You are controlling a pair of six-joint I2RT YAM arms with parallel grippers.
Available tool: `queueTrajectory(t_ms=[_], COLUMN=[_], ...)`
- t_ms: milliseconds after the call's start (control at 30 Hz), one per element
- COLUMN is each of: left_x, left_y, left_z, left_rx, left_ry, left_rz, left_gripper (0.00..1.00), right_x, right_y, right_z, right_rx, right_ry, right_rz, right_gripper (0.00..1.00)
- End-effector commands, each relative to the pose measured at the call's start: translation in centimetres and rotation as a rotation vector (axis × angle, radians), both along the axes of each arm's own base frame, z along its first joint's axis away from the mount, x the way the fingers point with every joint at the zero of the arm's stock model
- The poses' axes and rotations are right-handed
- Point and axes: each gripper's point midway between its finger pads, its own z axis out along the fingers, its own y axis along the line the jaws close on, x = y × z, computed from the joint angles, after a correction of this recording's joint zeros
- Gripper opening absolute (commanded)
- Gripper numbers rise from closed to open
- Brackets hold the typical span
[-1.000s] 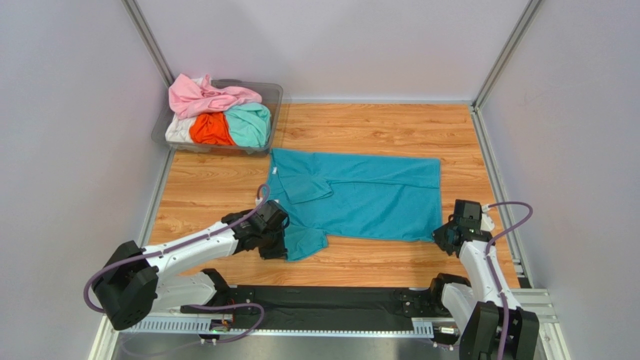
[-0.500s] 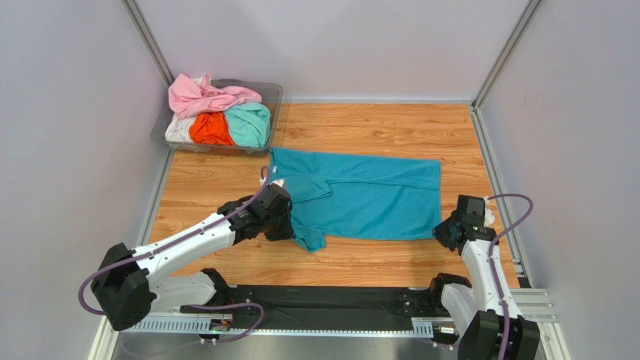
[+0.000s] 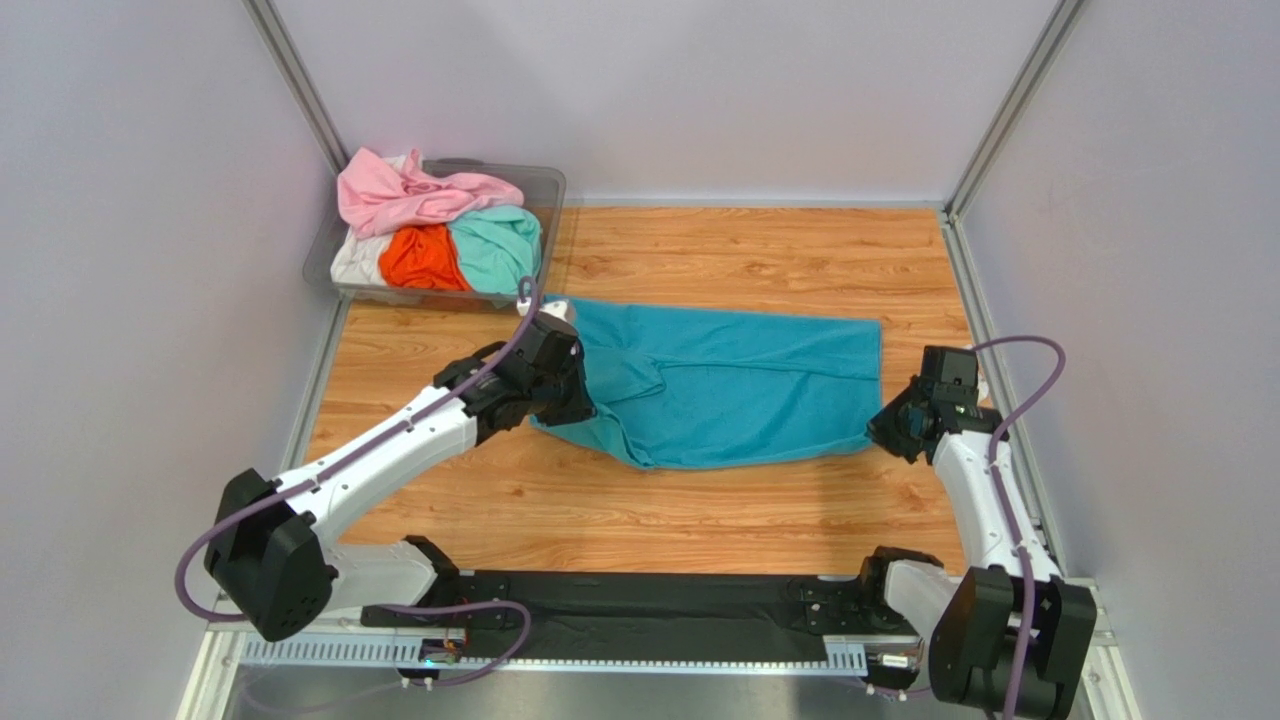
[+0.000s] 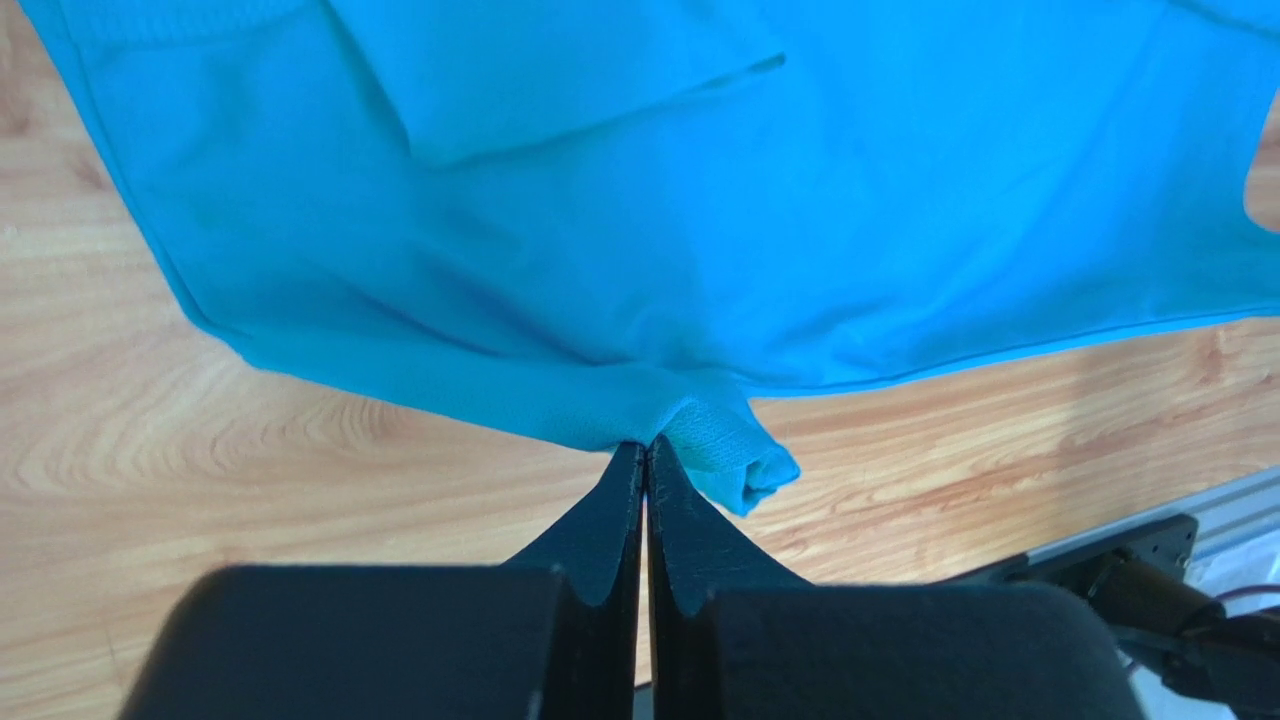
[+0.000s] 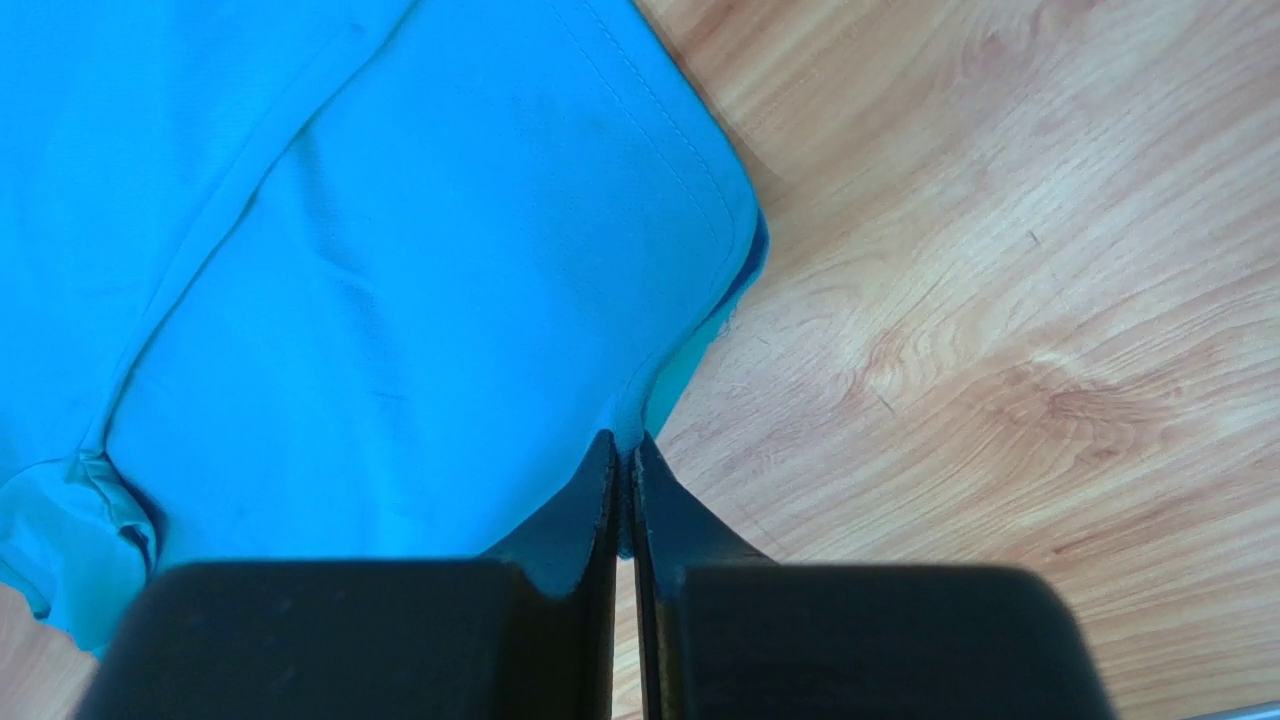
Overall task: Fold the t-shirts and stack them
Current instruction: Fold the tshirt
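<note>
One teal t-shirt [image 3: 736,387], four shirts [image 3: 422,258], one tub [image 3: 550,185]

Five shirts in all. One teal shirt [image 3: 751,390] lies spread at mid-frame. Four sit bundled at the upper left: one pink [image 3: 406,192], one orange [image 3: 421,258], one mint [image 3: 499,248], one white [image 3: 356,264]. One clear tub [image 3: 544,188] holds those four. Two arms: a left arm [image 3: 376,458] at lower left, a right arm [image 3: 984,495] at lower right. Two grippers, the left gripper [image 4: 646,447] and the right gripper [image 5: 624,440], with two fingers [image 4: 609,525] each, four in all. One wooden table [image 3: 751,255]. One black rail [image 3: 646,608] along the bottom edge. Two metal posts [image 3: 301,90], one toward each upper corner
</note>
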Motion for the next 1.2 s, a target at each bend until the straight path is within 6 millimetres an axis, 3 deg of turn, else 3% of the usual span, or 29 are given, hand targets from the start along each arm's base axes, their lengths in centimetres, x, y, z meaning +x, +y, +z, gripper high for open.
queueTrajectory(t_ms=[0,600,1167], left_x=[2.4,10.5,16.4], left_y=[-0.5,-0.5,0.7], left_z=[2.1,4.8,3.8], left_rx=[-0.02,-0.041,-0.01], left_ry=[-0.075,-0.158,-0.164], left_rz=[-0.01,-0.007,0.041], left_gripper=[0.0,0.0,0.0], right_x=[1.7,6.9,11.2], right_y=[-0.1,-0.7,-1.2], right_z=[1.9,3.1,2.2], right_rx=[-0.019,-0.019,-0.027], right_ry=[-0.04,-0.051,-0.042], right_rz=[0.045,0.08,0.105], right_gripper=[0.0,0.0,0.0])
